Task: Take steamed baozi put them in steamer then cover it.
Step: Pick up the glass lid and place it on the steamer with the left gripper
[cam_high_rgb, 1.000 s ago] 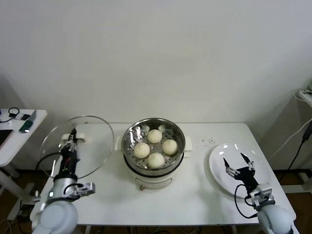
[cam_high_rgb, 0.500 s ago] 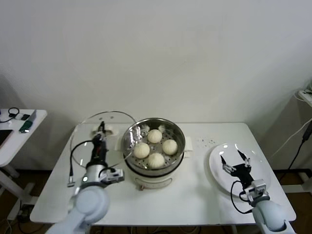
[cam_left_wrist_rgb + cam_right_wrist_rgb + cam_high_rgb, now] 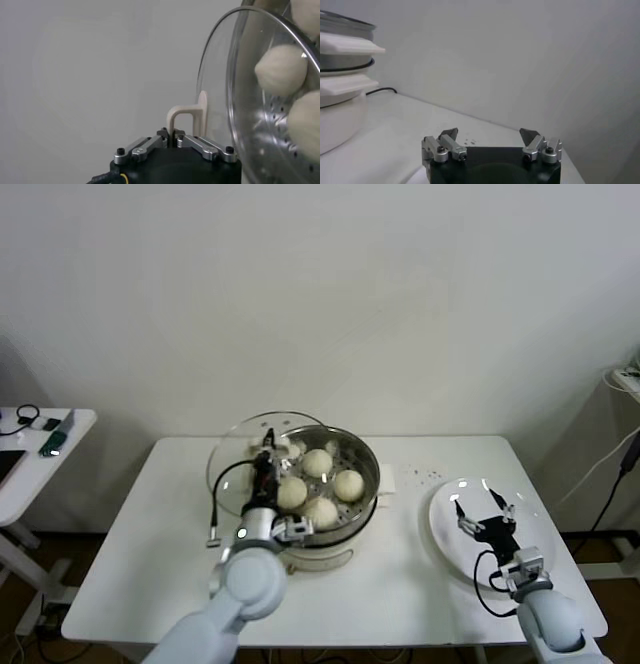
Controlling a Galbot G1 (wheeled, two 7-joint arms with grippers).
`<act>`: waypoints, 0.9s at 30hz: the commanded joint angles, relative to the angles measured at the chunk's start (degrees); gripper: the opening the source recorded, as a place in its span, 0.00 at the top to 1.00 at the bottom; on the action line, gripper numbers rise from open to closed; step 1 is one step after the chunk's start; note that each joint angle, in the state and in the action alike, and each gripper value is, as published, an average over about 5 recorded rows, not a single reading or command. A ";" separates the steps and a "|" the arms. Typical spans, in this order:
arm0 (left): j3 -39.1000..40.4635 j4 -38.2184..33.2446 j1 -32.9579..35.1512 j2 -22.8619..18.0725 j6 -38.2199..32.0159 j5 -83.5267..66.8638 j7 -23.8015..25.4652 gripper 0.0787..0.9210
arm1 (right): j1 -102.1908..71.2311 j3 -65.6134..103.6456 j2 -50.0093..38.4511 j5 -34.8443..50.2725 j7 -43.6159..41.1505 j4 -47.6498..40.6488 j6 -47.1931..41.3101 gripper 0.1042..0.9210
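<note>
Item: my left gripper (image 3: pixel 267 446), clenched on the cream handle (image 3: pixel 187 117) of the glass lid (image 3: pixel 243 459), which overlaps the left rim of the steamer (image 3: pixel 372 467). Four steamed baozi (image 3: pixel 318 463) sit on its tray. My right gripper (image 3: pixel 486 514) hangs released over the white plate (image 3: pixel 443 534) near the table's (image 3: pixel 140 534) right edge. The lid's far edge is hard to trace.

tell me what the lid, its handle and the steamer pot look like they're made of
Lid: clear glass, apparently; the baozi show through it. Handle, clamped in the left gripper: matte cream, probably plastic. Steamer: shiny mirror-like wall and perforated tray suggest stainless steel; its cream-white base looks like plastic.
</note>
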 commanded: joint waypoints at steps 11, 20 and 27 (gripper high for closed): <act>5.40 4.69 -2.26 -9.24 2.76 3.99 1.69 0.92 | 0.70 0.90 0.86 -0.86 -0.29 -1.03 0.46 0.12; 5.48 6.62 -2.82 -8.99 2.35 4.83 2.53 0.92 | 0.78 1.08 1.03 -0.90 -0.38 -1.19 0.63 0.12; 5.53 6.97 -2.80 -8.72 2.14 5.49 3.86 0.92 | 0.94 1.16 1.31 -1.02 -0.47 -1.52 0.86 0.12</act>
